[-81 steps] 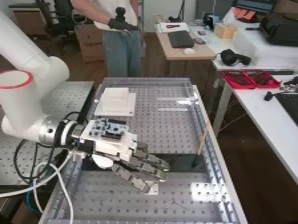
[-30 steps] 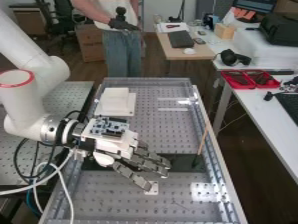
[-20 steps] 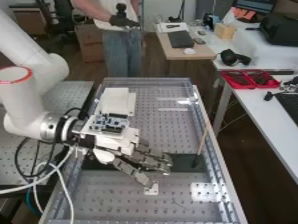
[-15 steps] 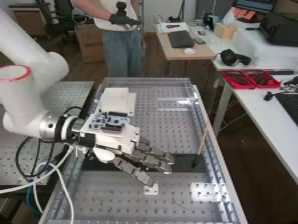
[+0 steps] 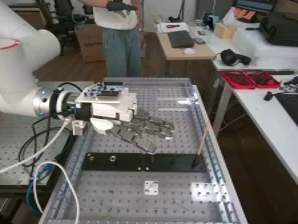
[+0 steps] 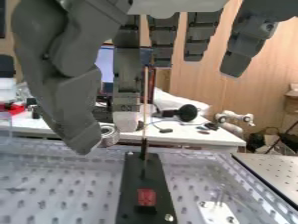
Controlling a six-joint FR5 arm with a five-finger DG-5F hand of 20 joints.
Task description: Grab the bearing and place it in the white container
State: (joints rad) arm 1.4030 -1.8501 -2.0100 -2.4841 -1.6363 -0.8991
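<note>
Broadly, the holed bench (image 5: 179, 195) took up the most room, with its raised clear rim running round it. Over its edge came the white arm (image 5: 23, 75), entering from the left of the high view. To the right there stood a white side table (image 5: 273, 117). The hand (image 5: 148, 128) was above the bench, its fingers stretched out and sloping a bit downward. Beneath and just beside them in the high view, a long black strip (image 5: 126, 162) lay across the bench. Red trays (image 5: 249, 80) sat on the side table. A thin wooden stick (image 5: 202, 142) stood on the strip near one end, leaning slightly. A small white plate (image 5: 151, 188) lay flat on the bench near the strip. On the strip was a red block (image 6: 146, 197). Smallest of all, the silvery bearing (image 6: 108, 135) was pinched between the thumb (image 6: 78, 127) and one finger's tip (image 6: 125, 121).
</note>
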